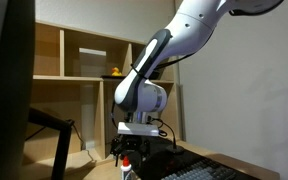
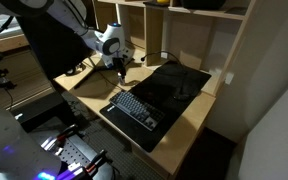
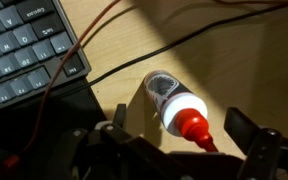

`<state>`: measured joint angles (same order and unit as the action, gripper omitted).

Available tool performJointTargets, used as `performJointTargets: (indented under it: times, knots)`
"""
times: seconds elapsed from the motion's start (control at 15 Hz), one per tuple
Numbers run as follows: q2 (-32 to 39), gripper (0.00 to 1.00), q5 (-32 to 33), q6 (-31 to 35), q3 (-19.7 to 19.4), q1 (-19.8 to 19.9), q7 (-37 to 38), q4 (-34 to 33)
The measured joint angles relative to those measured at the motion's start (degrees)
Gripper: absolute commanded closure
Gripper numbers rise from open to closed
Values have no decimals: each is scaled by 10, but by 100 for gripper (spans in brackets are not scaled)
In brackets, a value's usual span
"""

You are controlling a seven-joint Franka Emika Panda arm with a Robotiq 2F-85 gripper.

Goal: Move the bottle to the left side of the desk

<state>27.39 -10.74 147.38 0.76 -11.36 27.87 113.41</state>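
The bottle (image 3: 171,100) is white with a red cap and a dark label. It stands on the light wooden desk (image 3: 234,60), seen from above in the wrist view. My gripper (image 3: 181,135) is open, with one finger on each side of the cap and not touching it. In both exterior views the gripper (image 1: 127,152) (image 2: 120,65) hangs just over the bottle (image 1: 125,168) (image 2: 122,73), about halfway back on the desk.
A black keyboard (image 3: 24,50) (image 2: 134,108) lies close beside the bottle, with a dark mat (image 2: 176,84) beyond it. Thin cables (image 3: 104,70) run across the desk by the bottle. A wooden cubby shelf (image 1: 84,60) holding a yellow duck (image 1: 112,72) stands behind.
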Motion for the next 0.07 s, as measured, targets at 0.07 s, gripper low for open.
performJointTargets:
  times: [0.07]
  knots:
    - [0,0,-4,-6,2,1,-1,0]
